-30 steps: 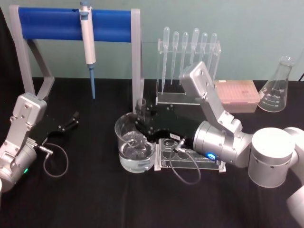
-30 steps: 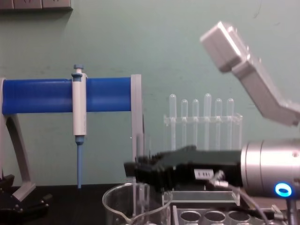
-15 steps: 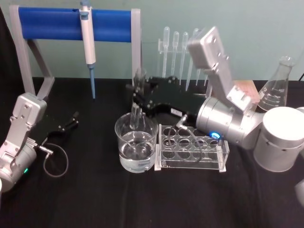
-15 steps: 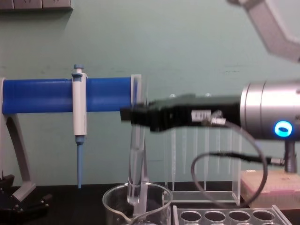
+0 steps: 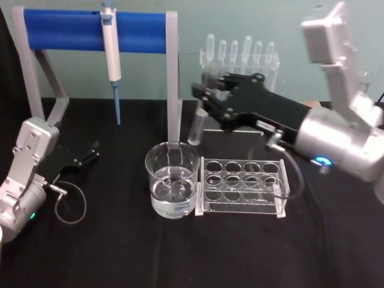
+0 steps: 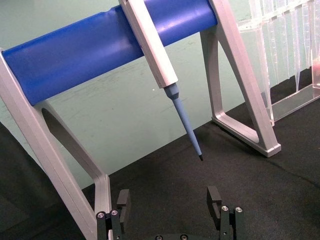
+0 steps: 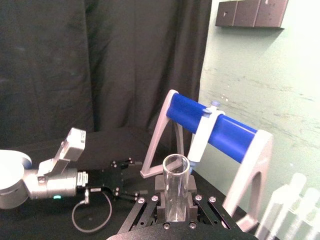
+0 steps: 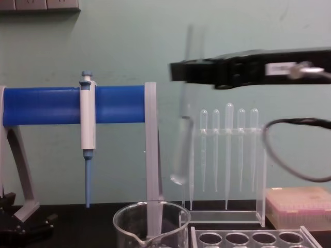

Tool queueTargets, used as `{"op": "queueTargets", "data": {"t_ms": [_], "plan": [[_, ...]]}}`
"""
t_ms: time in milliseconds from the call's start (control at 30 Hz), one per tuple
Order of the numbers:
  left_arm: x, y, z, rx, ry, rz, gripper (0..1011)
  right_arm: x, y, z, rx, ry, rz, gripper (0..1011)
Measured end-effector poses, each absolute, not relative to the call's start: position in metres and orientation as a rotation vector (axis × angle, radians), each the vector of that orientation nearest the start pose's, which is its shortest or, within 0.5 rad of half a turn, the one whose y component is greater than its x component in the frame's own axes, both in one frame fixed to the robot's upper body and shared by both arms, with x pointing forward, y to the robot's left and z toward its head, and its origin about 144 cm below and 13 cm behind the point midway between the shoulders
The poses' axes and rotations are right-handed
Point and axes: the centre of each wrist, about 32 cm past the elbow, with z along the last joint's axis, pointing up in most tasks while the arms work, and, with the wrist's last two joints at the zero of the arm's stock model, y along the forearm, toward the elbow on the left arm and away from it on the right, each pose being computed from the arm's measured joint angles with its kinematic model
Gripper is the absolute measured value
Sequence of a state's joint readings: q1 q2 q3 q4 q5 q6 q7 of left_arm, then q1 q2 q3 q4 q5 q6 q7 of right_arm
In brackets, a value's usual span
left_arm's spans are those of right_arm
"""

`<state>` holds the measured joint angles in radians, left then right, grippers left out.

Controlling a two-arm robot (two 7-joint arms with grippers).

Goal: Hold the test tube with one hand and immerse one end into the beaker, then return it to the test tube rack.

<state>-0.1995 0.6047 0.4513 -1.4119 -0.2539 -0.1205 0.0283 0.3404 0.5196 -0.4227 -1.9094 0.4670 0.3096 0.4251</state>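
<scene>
- Since a moment ago, I am lifting the test tube clear of the beaker.
- My right gripper fingers are pinching it; keeping it upright, I am heading for the rack.
- My left gripper is held spread above the worktop.

No lettering is showing legibly anywhere on the bench. A small white label on the right gripper is sitting too blurred to read, and graduation marks on the flask behind it are not resolving into numbers.
</scene>
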Motion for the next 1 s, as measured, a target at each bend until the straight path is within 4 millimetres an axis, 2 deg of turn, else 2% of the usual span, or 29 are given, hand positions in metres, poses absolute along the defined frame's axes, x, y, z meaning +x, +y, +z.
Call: {"op": "queueTargets", "data": {"t_ms": [200,400,1000], "plan": [[0.489,0.310,1.140,0.305,-0.285,1.248,1000,0.467,-0.237,1.310,-0.079,-0.180,-0.651,225],[0.489,0.310,1.140,0.304,-0.285,1.248,1000,0.459,-0.251,1.295,-0.105,-0.156,-0.666,225],[0.489,0.310,1.140,0.305,-0.285,1.248,1000,0.460,-0.257,1.268,-0.139,-0.128,-0.729,225]]}}
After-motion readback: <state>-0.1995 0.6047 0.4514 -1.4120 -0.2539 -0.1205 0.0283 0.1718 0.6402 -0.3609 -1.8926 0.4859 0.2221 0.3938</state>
